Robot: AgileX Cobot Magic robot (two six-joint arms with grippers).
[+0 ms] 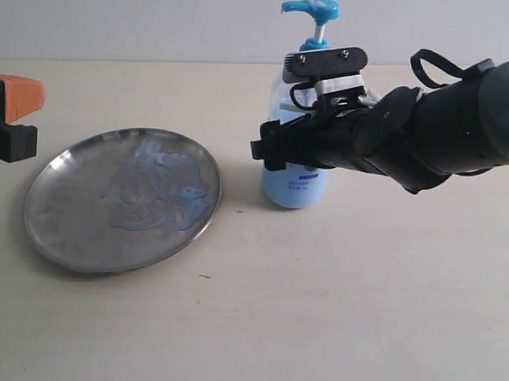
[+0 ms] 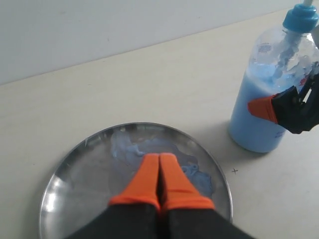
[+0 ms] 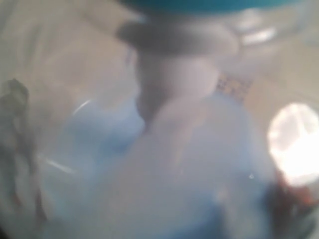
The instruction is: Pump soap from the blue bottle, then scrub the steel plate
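the steel plate (image 1: 60, 231) lies flat on the table (image 1: 333, 314), with soap (image 1: 161, 190) smeared inside and free table at its 6 o'clock. the blue bottle (image 1: 295, 191) stands upright at its 3 o'clock, apart, with the spout (image 1: 298, 5) pointing to 9 o'clock. the right gripper (image 1: 272, 149) has its fingers on both sides of the bottle; i cannot tell if it grips. the left gripper (image 2: 159, 158) is pressed closed above the plate.

My right arm (image 1: 463, 125) is bulky and matte black, with a thin black cable (image 1: 441, 60) looping off at its twelve o'clock. Near the wrist sits a black plate (image 1: 325, 64) with two bright screws, over a white band (image 1: 339, 84). The left gripper (image 2: 159, 159) has orange fingers (image 2: 147, 177) on black bases.
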